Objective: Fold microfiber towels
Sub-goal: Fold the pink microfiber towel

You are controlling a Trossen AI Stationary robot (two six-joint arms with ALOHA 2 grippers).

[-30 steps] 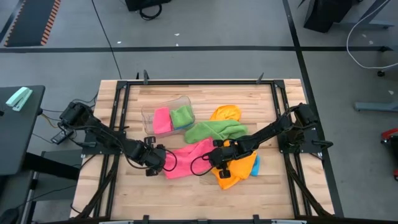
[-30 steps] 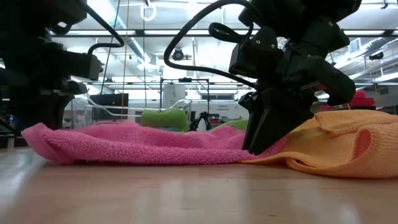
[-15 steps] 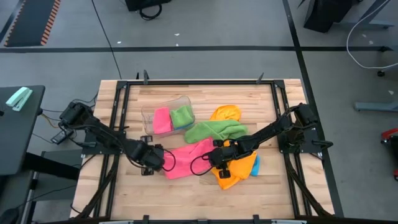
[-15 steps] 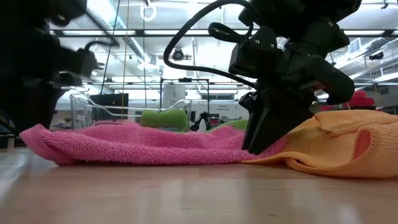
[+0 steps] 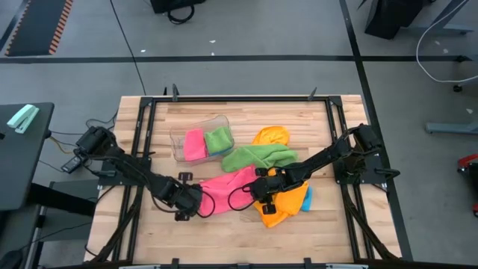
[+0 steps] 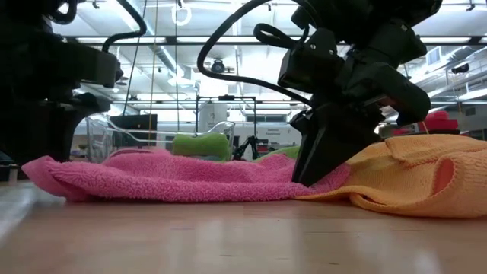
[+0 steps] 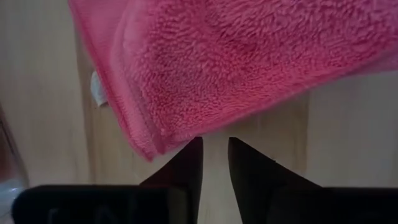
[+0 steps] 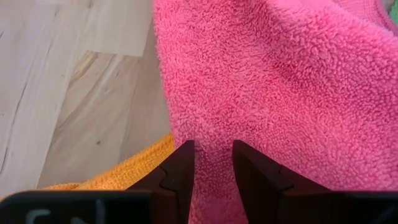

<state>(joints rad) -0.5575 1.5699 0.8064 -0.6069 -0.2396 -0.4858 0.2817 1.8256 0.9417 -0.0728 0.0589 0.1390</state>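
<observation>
Your pink towel (image 5: 228, 190) lay spread and rumpled near the middle of the wooden surface (image 5: 149, 232), its pile thick and looped, a stitched hem running along one edge with a small white tag showing beside that hem in the left wrist view; one end of it reached toward the left gripper (image 5: 196, 203), the other met the orange towel (image 5: 287, 202).

Your left gripper sat low at the towel's left corner; its fingers (image 7: 186, 165) stood a narrow gap apart with bare wood between them, the pink edge just ahead of the tips and nothing grasped.

Your right gripper (image 5: 259, 188) was down on the towel's right end; its fingers (image 8: 180, 165) stood a little apart over the pink towel, with no fold gripped between them.

The orange towel lay bunched under and beside the right gripper, with a sliver of blue cloth (image 5: 308, 197) showing at its far edge; a green towel (image 5: 258, 157) sprawled just behind the pink one, touching it; a second orange cloth (image 5: 270, 137) sat behind the green.

A clear tub (image 5: 202, 138) held a pink and a green cloth, folded, side by side.
</observation>
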